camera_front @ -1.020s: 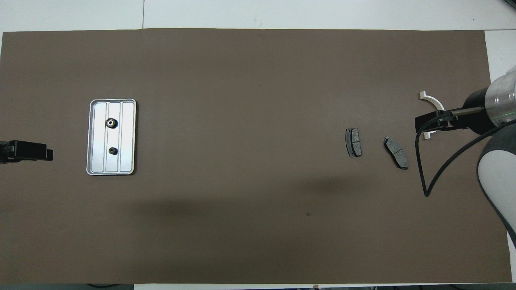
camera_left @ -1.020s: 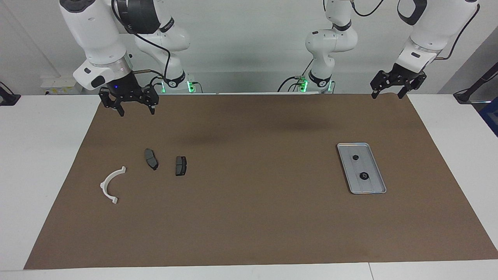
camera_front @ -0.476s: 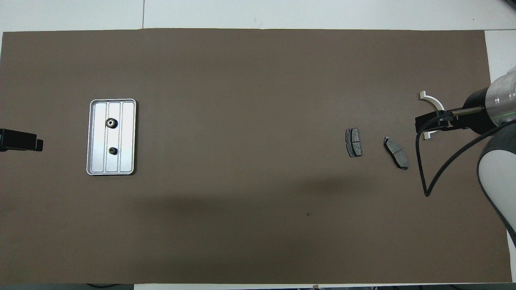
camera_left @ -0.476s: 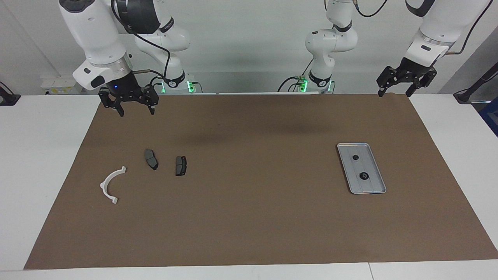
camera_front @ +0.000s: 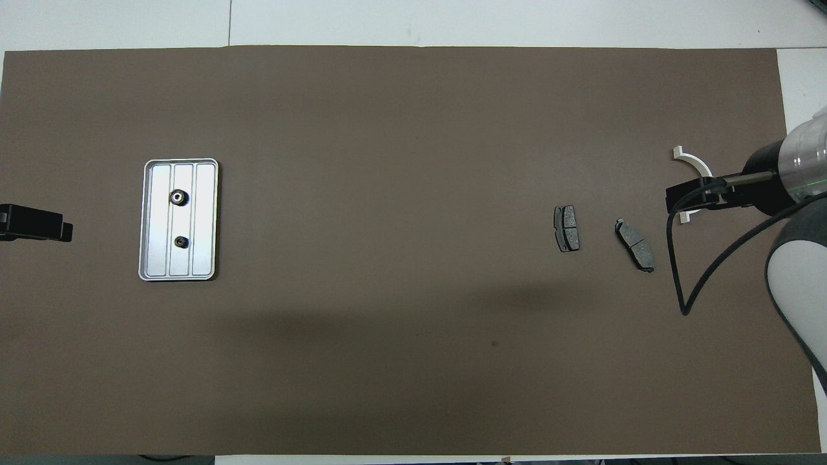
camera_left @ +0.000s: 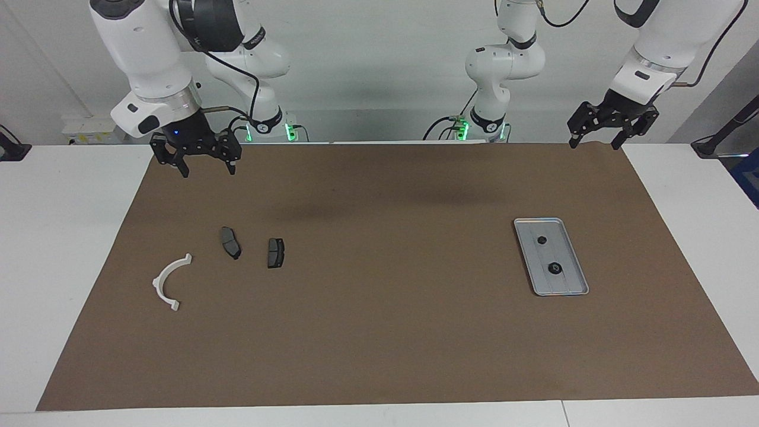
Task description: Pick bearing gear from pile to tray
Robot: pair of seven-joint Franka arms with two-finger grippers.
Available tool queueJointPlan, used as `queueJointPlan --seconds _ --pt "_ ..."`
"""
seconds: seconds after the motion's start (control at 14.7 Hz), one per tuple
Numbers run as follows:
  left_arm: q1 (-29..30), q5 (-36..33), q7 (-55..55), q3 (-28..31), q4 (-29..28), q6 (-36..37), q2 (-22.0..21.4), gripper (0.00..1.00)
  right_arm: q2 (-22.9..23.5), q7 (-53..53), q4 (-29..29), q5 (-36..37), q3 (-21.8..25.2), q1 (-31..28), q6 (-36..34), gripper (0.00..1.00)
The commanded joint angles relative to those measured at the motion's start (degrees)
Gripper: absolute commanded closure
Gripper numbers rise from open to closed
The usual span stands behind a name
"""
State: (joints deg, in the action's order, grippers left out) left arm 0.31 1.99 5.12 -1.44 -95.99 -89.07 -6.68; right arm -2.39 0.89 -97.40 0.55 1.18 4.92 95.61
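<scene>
The silver tray [camera_left: 564, 284] lies toward the left arm's end of the table, with two small black bearing gears [camera_left: 541, 240] [camera_left: 554, 268] in it. It also shows in the overhead view [camera_front: 205, 219], with the gears [camera_front: 177, 197] [camera_front: 181, 242]. The pile toward the right arm's end is a white arc [camera_left: 168, 283] and two dark brake pads [camera_left: 230, 242] [camera_left: 275, 252]. No loose black round piece shows there. My right gripper [camera_left: 209, 172] hangs open and empty above the white arc. My left gripper [camera_left: 594, 145] hangs open and empty above the middle of the mat's side at the left arm's end, apart from the tray.
A brown mat [camera_left: 391, 308] covers most of the white table [camera_left: 59, 237]. In the overhead view the right arm's black cable [camera_front: 675, 258] hangs over the mat beside the pads, and the arm covers part of the arc [camera_front: 694, 163].
My left gripper has risen a little and shifted slightly away from the tray, toward the left arm's end. The right arm and all parts have stayed still.
</scene>
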Motion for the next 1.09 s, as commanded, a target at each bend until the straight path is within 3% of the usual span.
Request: queueJointPlan --seconds 0.0,0.75,1.02 --pt "-1.19 0.74 0.69 0.38 1.24 1.0 0.52 0.0 -0.77 -1.6 -0.6 -1.51 -0.3 -0.71 -0.42 0.0" --pt "-2.42 -1.55 0.42 0.47 -0.08 1.62 0.08 0.0 -0.77 -1.6 -0.68 -1.51 -0.3 -0.71 -0.16 0.0" --pt "-2.51 -1.55 -4.22 0.3 -0.17 1.09 0.0 0.0 -0.77 -1.51 -0.6 -1.51 -0.3 -0.53 0.02 0.0"
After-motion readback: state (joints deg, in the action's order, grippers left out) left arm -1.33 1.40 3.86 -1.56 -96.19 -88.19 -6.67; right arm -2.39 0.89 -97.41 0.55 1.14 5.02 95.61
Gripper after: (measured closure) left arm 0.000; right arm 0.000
